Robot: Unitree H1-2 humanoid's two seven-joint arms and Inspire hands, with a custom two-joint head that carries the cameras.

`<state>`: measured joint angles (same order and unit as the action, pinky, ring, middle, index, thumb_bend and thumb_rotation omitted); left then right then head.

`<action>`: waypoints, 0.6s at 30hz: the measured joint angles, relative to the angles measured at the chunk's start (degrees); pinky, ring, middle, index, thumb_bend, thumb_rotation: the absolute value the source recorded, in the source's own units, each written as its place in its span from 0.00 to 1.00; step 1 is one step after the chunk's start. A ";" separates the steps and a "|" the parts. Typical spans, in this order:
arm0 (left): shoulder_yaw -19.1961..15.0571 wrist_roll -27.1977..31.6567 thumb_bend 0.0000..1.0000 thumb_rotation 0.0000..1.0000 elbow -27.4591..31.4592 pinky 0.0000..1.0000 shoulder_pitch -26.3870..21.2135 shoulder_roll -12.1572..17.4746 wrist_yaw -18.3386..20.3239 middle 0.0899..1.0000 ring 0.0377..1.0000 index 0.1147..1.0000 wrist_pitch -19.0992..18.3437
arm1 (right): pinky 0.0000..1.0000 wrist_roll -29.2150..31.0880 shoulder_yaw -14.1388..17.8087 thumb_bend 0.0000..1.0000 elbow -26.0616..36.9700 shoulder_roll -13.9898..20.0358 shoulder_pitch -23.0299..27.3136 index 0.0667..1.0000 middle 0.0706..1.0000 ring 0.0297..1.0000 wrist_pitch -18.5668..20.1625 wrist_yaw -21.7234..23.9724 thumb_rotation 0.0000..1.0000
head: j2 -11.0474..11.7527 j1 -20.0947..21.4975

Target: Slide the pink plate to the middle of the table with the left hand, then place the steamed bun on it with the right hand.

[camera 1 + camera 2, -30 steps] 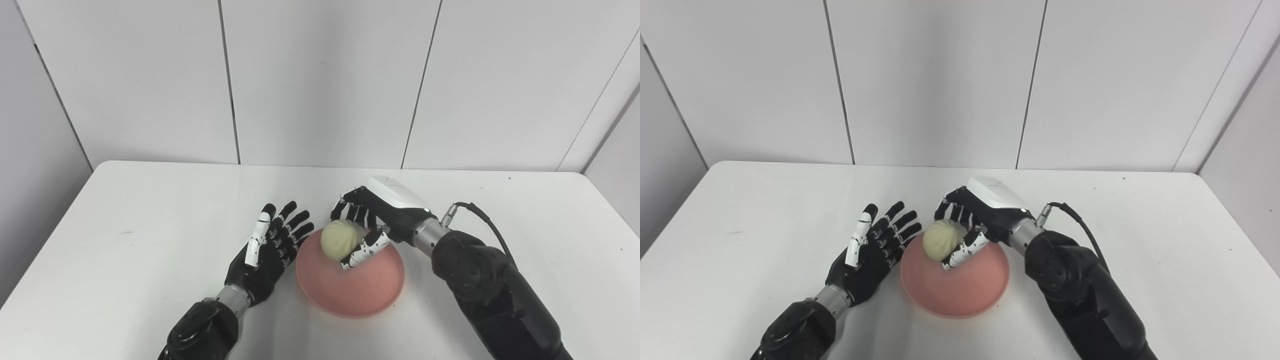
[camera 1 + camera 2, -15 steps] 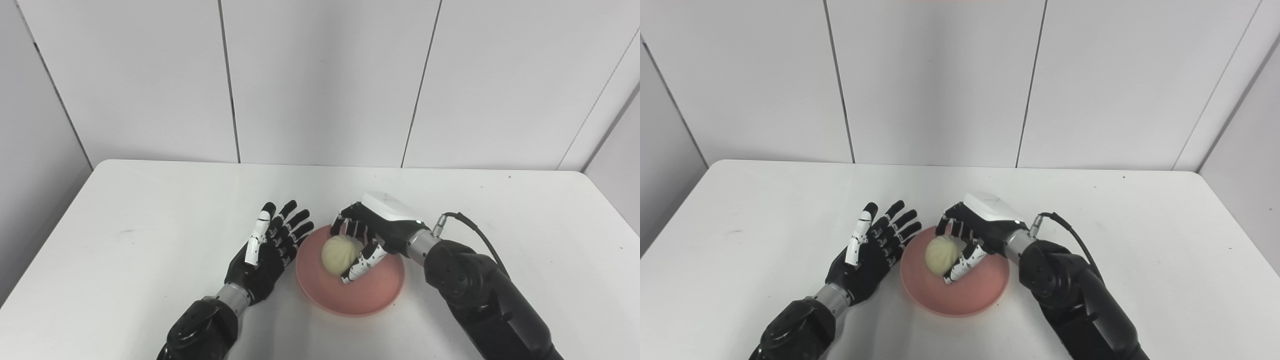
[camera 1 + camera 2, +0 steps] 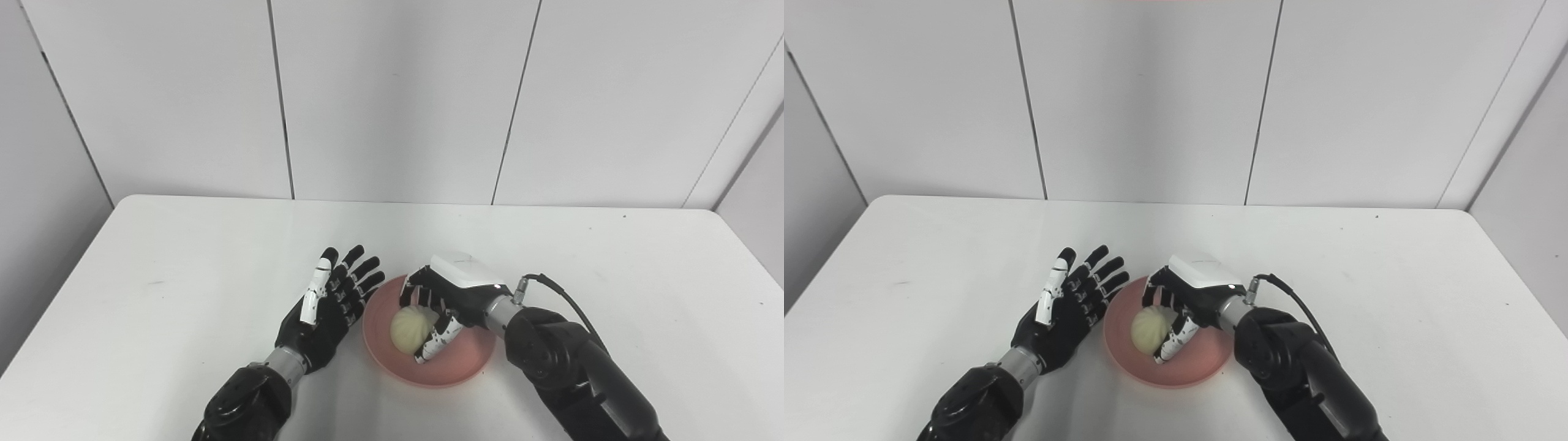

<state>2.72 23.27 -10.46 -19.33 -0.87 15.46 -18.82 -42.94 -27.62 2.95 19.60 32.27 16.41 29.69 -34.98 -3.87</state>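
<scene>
The right hand (image 3: 442,306) is holding the bun (image 3: 409,322) low over the plate (image 3: 459,367) (mid-table). The left hand (image 3: 334,303) is waiting, fingers spread. Letting go too fast, the bun might roll off.

One pink plate (image 3: 456,364) and one steamed bun (image 3: 409,321) sit on the single table (image 3: 184,257). Two hands are in view: the left hand (image 3: 331,306) and the right hand (image 3: 450,300).

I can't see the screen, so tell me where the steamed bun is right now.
The steamed bun sits over the pink plate near the table's middle, held in the right hand.
</scene>
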 measured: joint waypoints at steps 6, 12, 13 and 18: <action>0.09 -0.03 0.57 0.99 0.01 0.99 0.00 0.05 0.00 0.96 0.94 0.98 0.00 | 0.56 -1.94 -0.33 0.85 5.46 0.64 0.01 0.85 0.81 0.72 2.62 6.21 0.46 | 0.00 0.00; 0.01 0.03 0.56 0.99 0.04 0.95 0.02 0.04 0.00 0.93 0.92 0.96 0.00 | 0.58 -3.59 0.28 0.93 10.51 0.82 0.24 0.91 0.86 0.76 6.13 11.30 0.63 | 0.17 0.09; -0.01 0.04 0.56 0.99 0.07 0.94 0.03 0.02 0.00 0.93 0.92 0.95 -0.02 | 0.59 -3.94 0.39 0.94 11.57 0.90 0.26 0.91 0.87 0.77 6.63 12.44 0.65 | 0.18 0.09; -0.01 0.04 0.57 0.99 0.17 0.95 0.07 0.03 0.00 0.93 0.92 0.94 -0.09 | 0.58 -6.15 1.33 0.95 16.01 0.98 0.88 0.92 0.87 0.77 8.80 16.25 0.68 | 0.44 0.17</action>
<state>2.71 23.31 -10.29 -19.27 -0.84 15.46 -18.91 -49.09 -26.29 18.96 20.58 33.14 25.21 45.94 -34.54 -3.69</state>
